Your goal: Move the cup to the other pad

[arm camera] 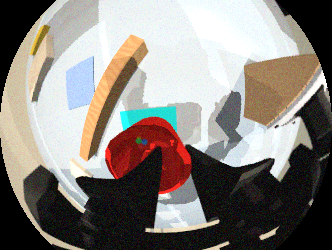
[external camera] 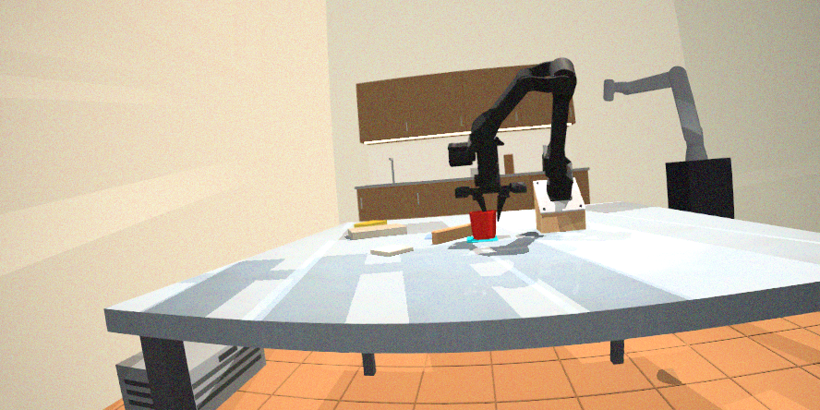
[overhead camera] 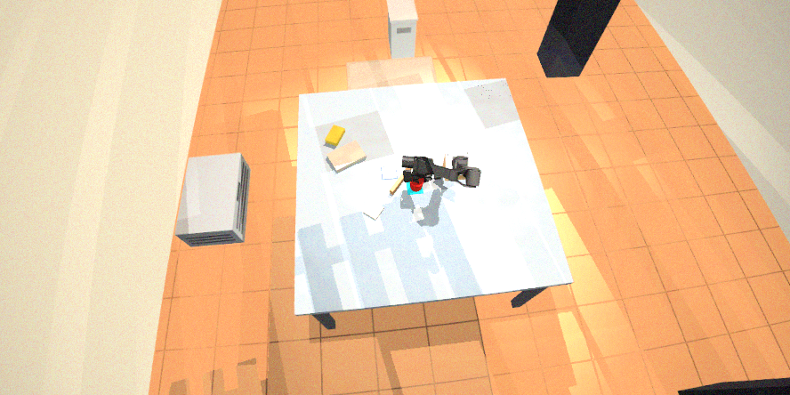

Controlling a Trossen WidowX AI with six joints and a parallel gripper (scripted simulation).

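Observation:
The red cup stands upright on the cyan pad. A green marble and a blue marble show inside it; the rest of its inside is partly hidden by a finger. The pale blue pad lies bare beyond the wooden bar. My gripper is partly open at the cup's rim. One finger reaches over the cup's mouth, the other stands outside its wall, and the wall is not pinched between them.
The wooden bar stands between the two pads. A beige block and a yellow block lie farther left. A flat pale piece lies nearer the front. The arm's wooden base is at the right.

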